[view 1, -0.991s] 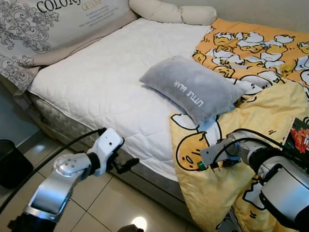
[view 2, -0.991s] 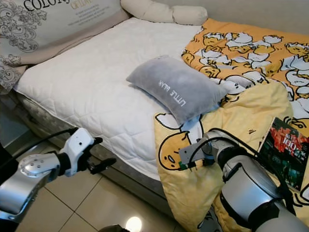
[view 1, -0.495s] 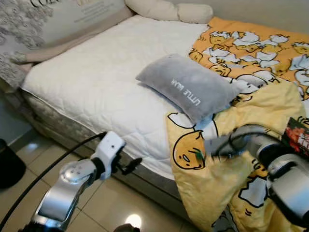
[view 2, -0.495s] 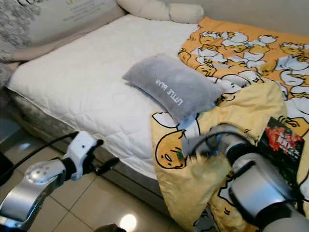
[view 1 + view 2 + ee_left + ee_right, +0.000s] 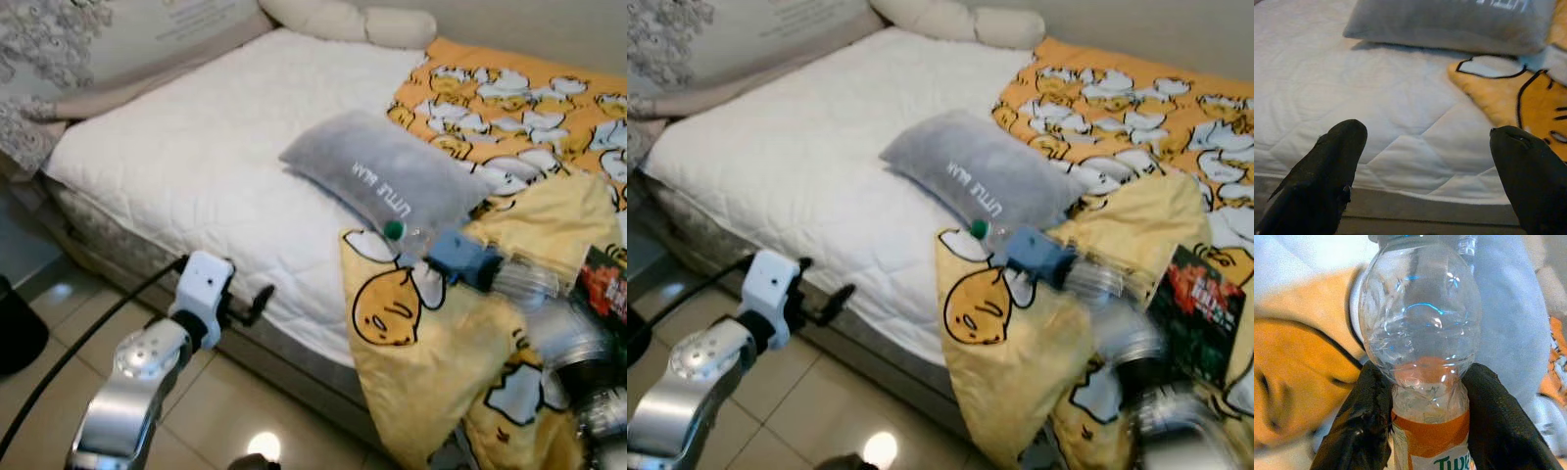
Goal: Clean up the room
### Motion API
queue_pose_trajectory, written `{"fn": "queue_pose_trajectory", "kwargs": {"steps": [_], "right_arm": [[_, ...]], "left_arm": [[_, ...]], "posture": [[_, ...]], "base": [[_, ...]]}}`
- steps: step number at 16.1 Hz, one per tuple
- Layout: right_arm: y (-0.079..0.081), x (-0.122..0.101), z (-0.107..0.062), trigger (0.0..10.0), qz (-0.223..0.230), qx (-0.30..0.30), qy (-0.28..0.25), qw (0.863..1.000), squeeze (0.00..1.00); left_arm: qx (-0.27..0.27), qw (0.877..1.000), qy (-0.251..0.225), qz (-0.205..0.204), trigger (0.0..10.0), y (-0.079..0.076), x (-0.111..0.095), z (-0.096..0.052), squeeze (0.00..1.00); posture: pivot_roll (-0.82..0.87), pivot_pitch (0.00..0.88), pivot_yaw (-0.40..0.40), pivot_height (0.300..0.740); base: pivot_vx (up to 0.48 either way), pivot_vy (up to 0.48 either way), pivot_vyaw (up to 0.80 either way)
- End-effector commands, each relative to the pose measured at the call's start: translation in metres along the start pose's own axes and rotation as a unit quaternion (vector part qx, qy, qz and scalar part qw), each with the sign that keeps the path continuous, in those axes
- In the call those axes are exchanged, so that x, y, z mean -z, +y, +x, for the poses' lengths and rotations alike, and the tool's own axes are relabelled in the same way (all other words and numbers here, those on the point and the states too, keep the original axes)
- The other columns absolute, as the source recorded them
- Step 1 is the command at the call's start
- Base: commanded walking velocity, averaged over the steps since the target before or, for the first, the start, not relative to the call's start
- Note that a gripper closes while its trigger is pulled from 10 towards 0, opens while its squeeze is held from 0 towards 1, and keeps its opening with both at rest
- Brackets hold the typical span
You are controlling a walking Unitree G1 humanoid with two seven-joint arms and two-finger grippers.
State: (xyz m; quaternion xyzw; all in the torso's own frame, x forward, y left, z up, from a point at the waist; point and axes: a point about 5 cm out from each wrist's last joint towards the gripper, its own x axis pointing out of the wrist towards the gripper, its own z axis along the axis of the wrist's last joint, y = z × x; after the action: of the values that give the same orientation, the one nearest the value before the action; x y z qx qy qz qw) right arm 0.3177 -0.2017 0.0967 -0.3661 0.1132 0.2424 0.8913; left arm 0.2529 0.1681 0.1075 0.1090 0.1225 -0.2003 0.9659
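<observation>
While the right gripper point(image 5: 1422, 431) squeezes its fingers point(image 5: 1359, 431) on the clear plastic bottle point(image 5: 1420, 328) over the yellow blanket point(image 5: 431, 362) at the bed's point(image 5: 196, 166) near edge, the left gripper point(image 5: 1430, 171) waits, fingers wide. It looks empty, light, crinkled and easily crushed; that thin middle is a good spot to grip.

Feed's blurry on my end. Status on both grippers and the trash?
Right gripper shut on clear plastic bottle, raised over yellow duck blanket. Left gripper open, idle at mattress edge. Grey pillow close ahead.
</observation>
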Motion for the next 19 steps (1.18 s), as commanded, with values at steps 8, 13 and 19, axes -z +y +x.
{"fn": "queue_pose_trajectory", "kwargs": {"steps": [8,13,19], "right_arm": [[0.028,-0.052,-0.019,10.0,0.378,0.159,-0.108,0.905,0.00],[0.046,-0.075,-0.015,10.0,0.415,0.103,-0.126,0.895,0.00],[0.058,-0.079,-0.004,10.0,0.458,0.065,-0.112,0.879,0.00]], "left_arm": [[-0.134,0.990,-0.038,0.029,10.0,0.008,-0.005,-0.006,0.00],[-0.128,0.991,-0.034,0.029,10.0,0.013,-0.012,-0.003,0.00],[-0.130,0.990,-0.047,0.029,10.0,0.017,-0.022,0.011,0.00]], "posture": [[0.05,0.000,0.006,0.740],[0.06,0.000,0.021,0.740],[0.07,0.000,0.018,0.740]], "base": [[0.000,0.000,0.07],[0.000,0.000,0.80],[0.000,0.000,0.79]]}}
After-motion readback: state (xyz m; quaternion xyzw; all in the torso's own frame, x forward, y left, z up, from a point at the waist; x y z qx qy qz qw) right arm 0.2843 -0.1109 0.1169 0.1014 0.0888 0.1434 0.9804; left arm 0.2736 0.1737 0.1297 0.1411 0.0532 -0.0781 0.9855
